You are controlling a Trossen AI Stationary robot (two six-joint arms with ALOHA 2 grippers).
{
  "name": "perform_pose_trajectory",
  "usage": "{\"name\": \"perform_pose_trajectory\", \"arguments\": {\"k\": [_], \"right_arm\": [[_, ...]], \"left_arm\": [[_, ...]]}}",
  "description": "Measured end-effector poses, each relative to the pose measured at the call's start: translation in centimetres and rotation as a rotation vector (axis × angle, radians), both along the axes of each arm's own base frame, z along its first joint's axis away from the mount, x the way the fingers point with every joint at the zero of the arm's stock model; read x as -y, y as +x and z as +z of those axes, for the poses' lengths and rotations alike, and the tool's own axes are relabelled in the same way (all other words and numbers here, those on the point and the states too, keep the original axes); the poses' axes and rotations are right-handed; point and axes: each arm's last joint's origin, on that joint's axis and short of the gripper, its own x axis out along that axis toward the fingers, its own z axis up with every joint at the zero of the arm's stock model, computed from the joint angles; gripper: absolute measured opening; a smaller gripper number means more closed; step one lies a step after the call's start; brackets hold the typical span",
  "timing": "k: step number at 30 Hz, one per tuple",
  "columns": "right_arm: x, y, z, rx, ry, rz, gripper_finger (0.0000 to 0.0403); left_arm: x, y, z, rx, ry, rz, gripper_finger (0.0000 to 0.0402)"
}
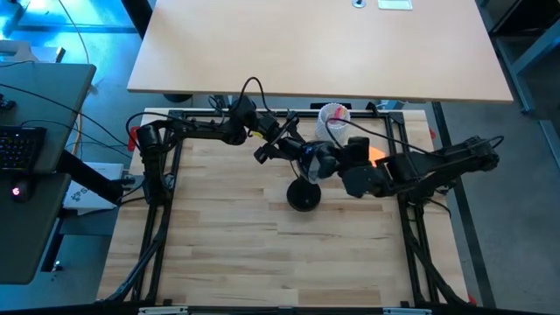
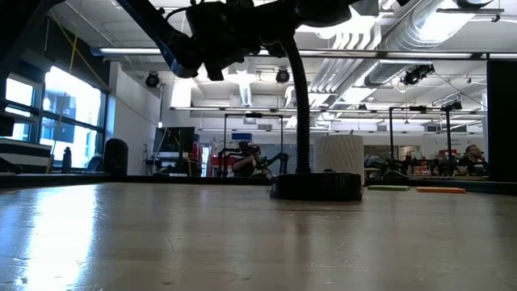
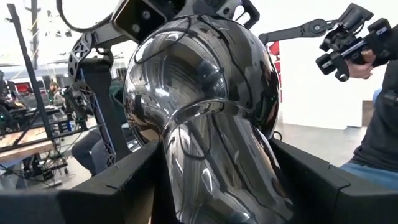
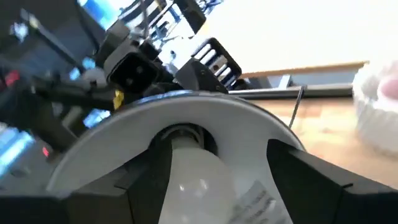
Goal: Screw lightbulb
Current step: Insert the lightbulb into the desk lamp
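glass of the small white rounded lightbulb (image 4: 199, 180) looks light, slick, fragile; i keep my right pincer (image 4: 211, 186) clamping its round body gently, left pincer (image 3: 211, 180) gripping the glossy black lamp head (image 3: 199, 93).

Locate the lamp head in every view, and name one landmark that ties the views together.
High view: lamp head at centre, between both arms.
Low view: hidden among the dark arms at the top; cannot tell.
Left wrist view: its glossy black back fills the centre.
Right wrist view: its white inside, lightbulb in the socket.
Shared landmark: white ribbed cup.
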Motion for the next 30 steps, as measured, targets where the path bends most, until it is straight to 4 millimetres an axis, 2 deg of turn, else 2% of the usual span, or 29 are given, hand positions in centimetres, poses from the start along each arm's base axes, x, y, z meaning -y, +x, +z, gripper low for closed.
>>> {"name": "perform_pose_trajectory", "arguments": {"k": [4,6,8,12,16,22,26,30], "right_arm": [[-0.5,-1.2,0.8,-0.134,-0.144,0.109,0.0264],[-0.6,-2.2,1.3,-0.24,-0.272,0.144,0.0264],[-0.9,-2.9,1.9,-0.328,-0.36,0.269,0.0264],[-2.2,-3.1,1.8,-0.559,-0.608,0.557,0.0264],[-3.5,-2.1,0.7,-0.748,-0.83,0.819,0.0264],[-5.9,-1.8,-0.5,-0.923,-1.058,0.89,0.0264],[-7.5,-2.5,-1.0,-0.986,-1.146,0.896,0.0264],[-8.7,-3.4,-1.3,-1.036,-1.204,0.803,0.0264]], "left_arm": [[0.0,0.0,0.0,-0.014,-0.015,-0.004,0.0264],[0.1,-0.1,0.0,-0.022,0.0,-0.057,0.0264],[0.3,-0.2,0.3,-0.046,-0.006,-0.098,0.0264],[0.4,-0.2,0.8,-0.094,0.005,-0.202,0.0264],[0.2,0.1,1.5,-0.116,-0.005,-0.223,0.0264],[0.2,0.1,1.6,-0.116,0.012,-0.247,0.0264],[0.1,0.1,1.6,-0.13,-0.002,-0.238,0.0264],[-0.4,0.1,1.5,-0.15,-0.034,-0.202,0.0264]]}}
